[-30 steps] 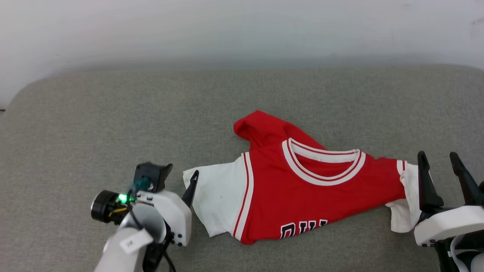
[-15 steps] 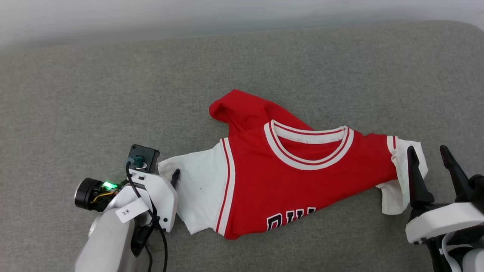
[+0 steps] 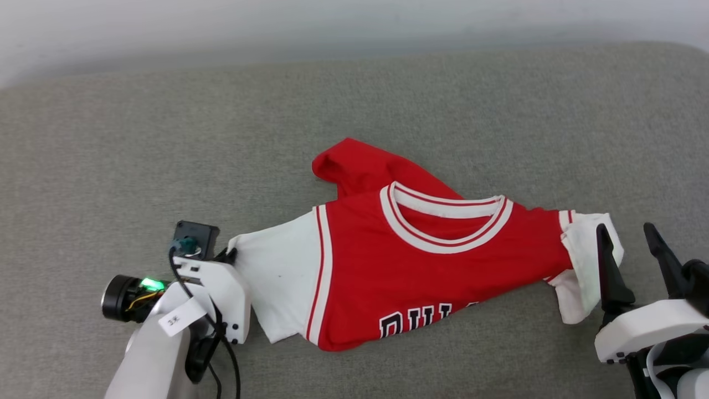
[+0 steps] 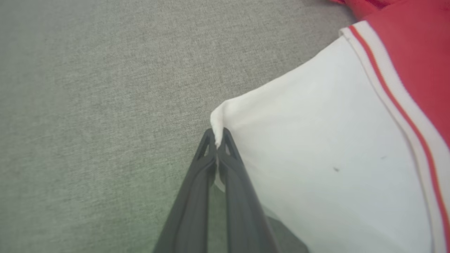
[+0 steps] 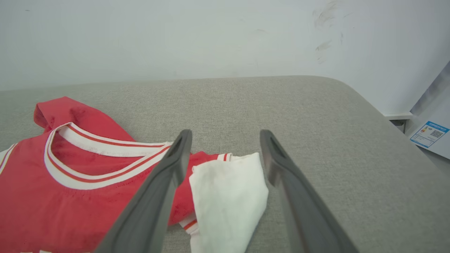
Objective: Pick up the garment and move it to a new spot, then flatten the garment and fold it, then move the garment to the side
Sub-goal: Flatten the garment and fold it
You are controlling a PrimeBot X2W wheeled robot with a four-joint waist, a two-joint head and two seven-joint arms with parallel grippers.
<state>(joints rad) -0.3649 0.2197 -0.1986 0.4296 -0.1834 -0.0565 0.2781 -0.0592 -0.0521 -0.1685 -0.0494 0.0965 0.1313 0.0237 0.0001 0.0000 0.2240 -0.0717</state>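
Observation:
The garment (image 3: 421, 266), a red jersey T-shirt with white sleeves, a striped collar and black lettering, lies rumpled on the grey cushion, collar facing away from me. My left gripper (image 3: 228, 255) is shut on the tip of the left white sleeve (image 4: 316, 158); in the left wrist view the left gripper (image 4: 217, 137) pinches the sleeve's corner. My right gripper (image 3: 628, 235) stands open over the right white sleeve (image 3: 584, 260). In the right wrist view the right gripper (image 5: 225, 135) straddles that folded sleeve (image 5: 228, 193) without gripping it.
The grey cushion (image 3: 166, 138) spreads wide to the left and behind the shirt, and ends at a pale wall (image 5: 175, 35). Its rounded right edge (image 5: 379, 116) drops off beside a white panel with a blue label (image 5: 429, 133).
My left gripper has moved onto the left sleeve and shut on its corner. The head camera tilted, shifting the whole picture. The right gripper stays open over the right sleeve.

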